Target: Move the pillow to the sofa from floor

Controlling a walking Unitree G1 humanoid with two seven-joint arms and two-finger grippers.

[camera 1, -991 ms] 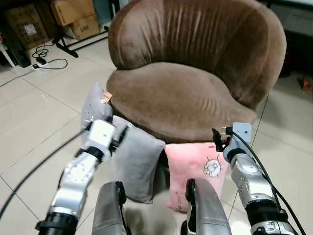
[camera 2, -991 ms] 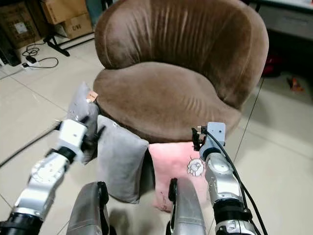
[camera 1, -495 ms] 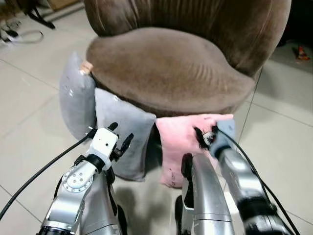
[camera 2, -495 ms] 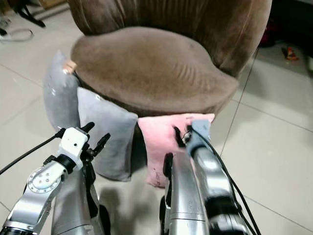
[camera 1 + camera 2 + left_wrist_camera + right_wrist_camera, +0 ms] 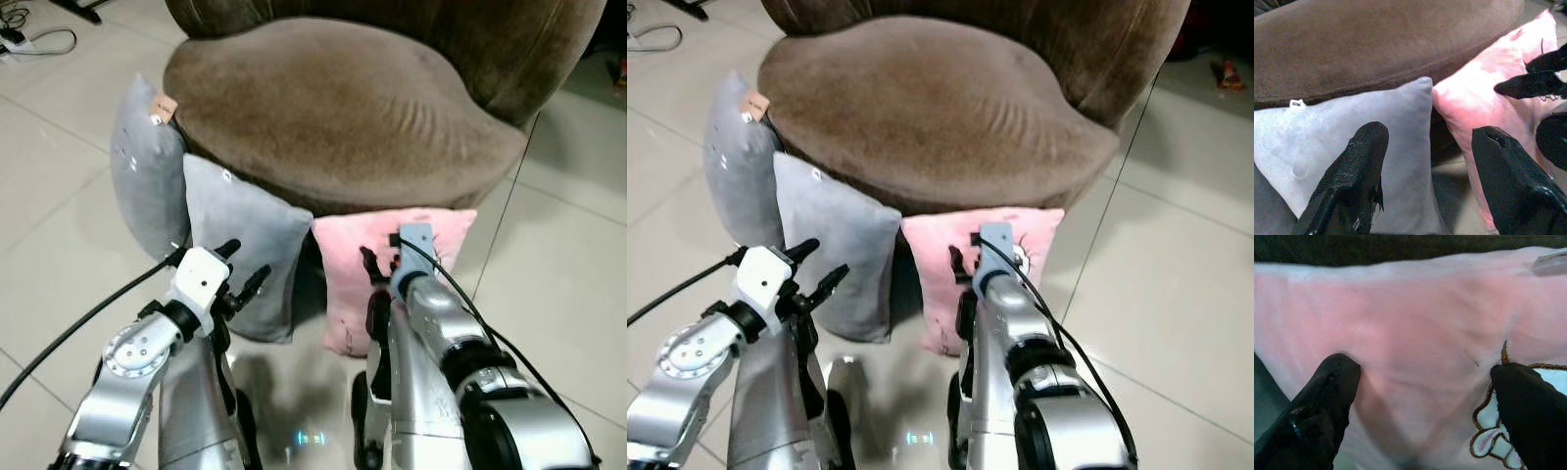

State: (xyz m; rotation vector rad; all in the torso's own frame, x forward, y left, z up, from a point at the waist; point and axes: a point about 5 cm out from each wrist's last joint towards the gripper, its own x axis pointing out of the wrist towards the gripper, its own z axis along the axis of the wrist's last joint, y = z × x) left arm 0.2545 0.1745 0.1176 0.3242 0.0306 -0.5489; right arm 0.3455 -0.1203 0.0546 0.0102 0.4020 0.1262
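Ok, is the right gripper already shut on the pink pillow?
No: the right gripper is open, its fingers pressing the pink pillow wide apart.

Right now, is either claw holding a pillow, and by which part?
Nothing is gripped yet. The right claw presses open against the pink pillow face; the left claw hangs open.

Two grey cushions (image 5: 240, 240) lean on tiled floor (image 5: 59, 196).

Sofa (image 5: 353, 108) back (upper part) cropped
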